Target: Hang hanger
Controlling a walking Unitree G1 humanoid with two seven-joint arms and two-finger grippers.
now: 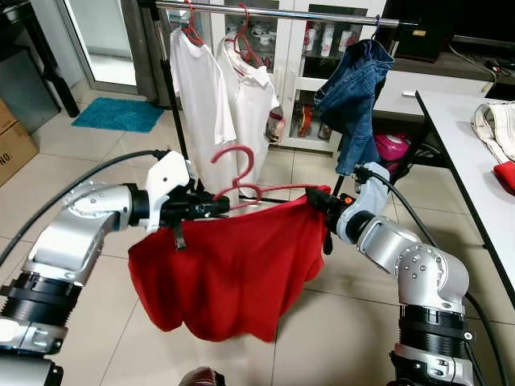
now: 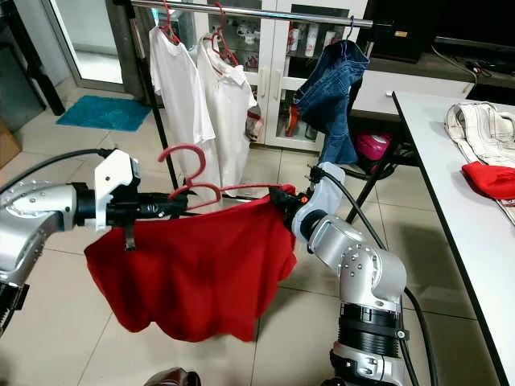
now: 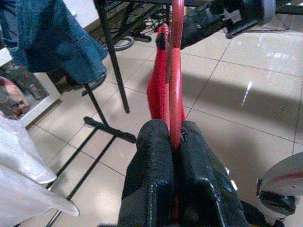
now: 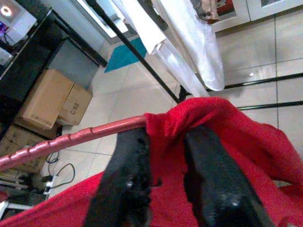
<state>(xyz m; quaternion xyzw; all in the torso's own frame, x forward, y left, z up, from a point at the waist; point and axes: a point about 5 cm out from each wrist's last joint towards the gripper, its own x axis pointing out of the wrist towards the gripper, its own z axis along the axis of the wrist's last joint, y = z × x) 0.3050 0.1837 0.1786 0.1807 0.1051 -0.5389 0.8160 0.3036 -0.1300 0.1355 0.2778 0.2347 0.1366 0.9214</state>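
Note:
A pink-red hanger (image 1: 241, 181) carries a pair of red shorts (image 1: 233, 273) that droops between my two arms, in front of the clothes rail (image 1: 282, 13). My left gripper (image 1: 211, 207) is shut on the hanger's bar near the hook; its black fingers (image 3: 151, 184) pinch the red bar (image 3: 176, 71). My right gripper (image 1: 315, 198) is shut on the other end, where the shorts' waist covers the hanger; its fingers (image 4: 128, 184) press into the red cloth (image 4: 227, 127). The hook (image 2: 183, 161) points up, well below the rail.
Two white shirts (image 1: 217, 96) on red hangers and blue jeans (image 1: 354, 96) hang on the rail, with a gap between them. A white table (image 1: 475, 153) with clothes stands on the right. The rack's black legs (image 3: 106, 127) cross the tiled floor. Cardboard boxes (image 4: 52, 101) lie at the left.

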